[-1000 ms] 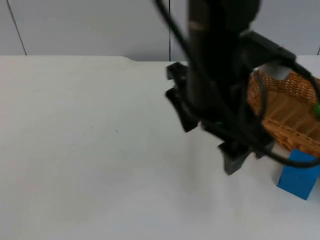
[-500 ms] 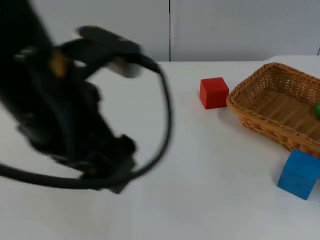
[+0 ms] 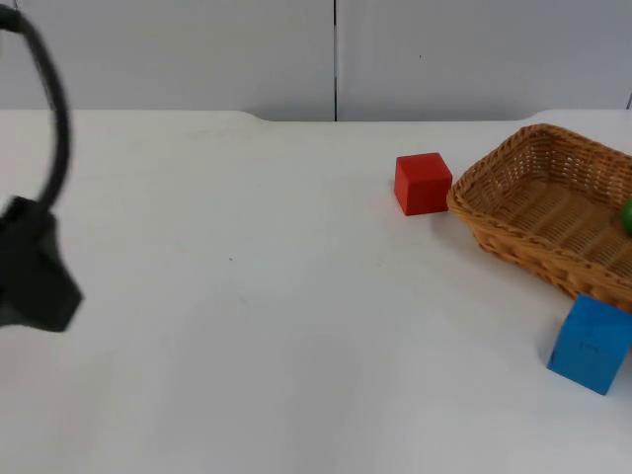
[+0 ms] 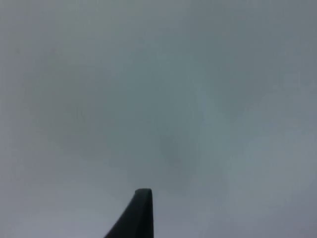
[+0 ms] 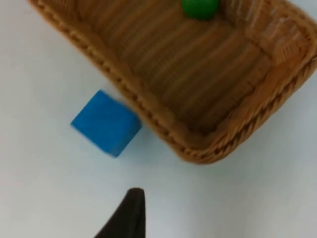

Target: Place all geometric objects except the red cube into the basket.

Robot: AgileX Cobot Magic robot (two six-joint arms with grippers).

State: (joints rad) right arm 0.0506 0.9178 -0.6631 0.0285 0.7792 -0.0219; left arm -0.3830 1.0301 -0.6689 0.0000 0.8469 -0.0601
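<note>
A red cube (image 3: 423, 183) rests on the white table just left of the wicker basket (image 3: 515, 247). Inside the basket lies a green round object (image 3: 627, 215), which the right wrist view shows as a green ball (image 5: 199, 7). A blue cube (image 3: 591, 344) stands on the table outside the basket's near rim. In the right wrist view the blue cube (image 5: 105, 122) lies close beside the basket's wall (image 5: 166, 133), with my right gripper (image 5: 130, 218) a short way off over bare table. My left gripper (image 3: 38, 292) hovers at the table's left edge, far from all the objects.
The table top (image 3: 247, 296) between the left arm and the cubes is bare white. A grey partition wall (image 3: 197, 49) closes off the back. The basket reaches the picture's right edge.
The left arm has swept from in front of the basket across the table to the far left edge, uncovering the red cube and the basket. The cubes and the basket have not moved.
</note>
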